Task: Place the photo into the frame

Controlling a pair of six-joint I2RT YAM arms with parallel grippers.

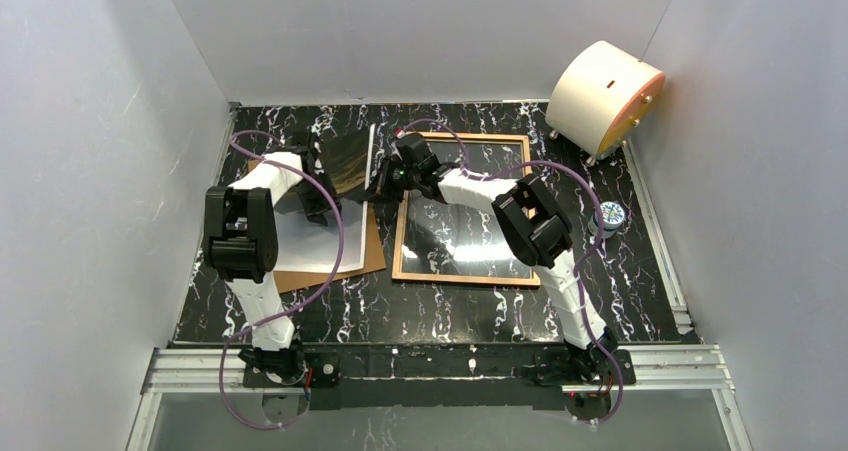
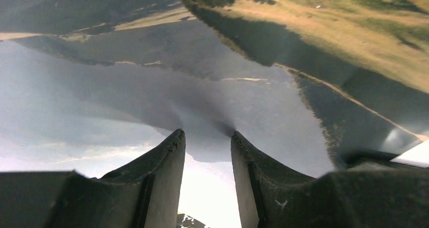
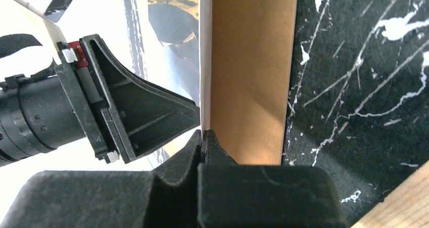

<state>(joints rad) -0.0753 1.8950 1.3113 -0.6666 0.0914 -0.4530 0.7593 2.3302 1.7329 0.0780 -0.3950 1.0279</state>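
Photo [image 1: 350, 163], top view: hung raised and curled between the two arms, left of the frame [image 1: 462, 275], which lay flat on the table [image 1: 450, 311]; the print was not yet over it.
Right gripper [image 1: 385, 183], top view: sat at the photo's frame-side edge.
Left gripper [image 1: 322, 203], top view: sat low over the lifted sheet, above the backing board [image 1: 372, 253].
Photo [image 2: 303, 46], left wrist: filled the view, bulged, with a pucker near one fingertip.
Left gripper [image 2: 206, 133], left wrist: jaws stood part-way apart with nothing seen between them, so released; the tips seemed pressed against the print.
Right gripper [image 3: 204, 137], right wrist: clamped tight on the photo's white margin [image 3: 205, 61], just beside the backing board [image 3: 250, 71].
Risk, crease: a single pinch on a thin edge carried the sheet, so a quick pull toward the frame would probably fold or tear the margin.
Risk, slip: so narrow a bite might let the photo slide out.
Risk, snag: the drooping sheet could catch the frame's rim or drag the backing board along.
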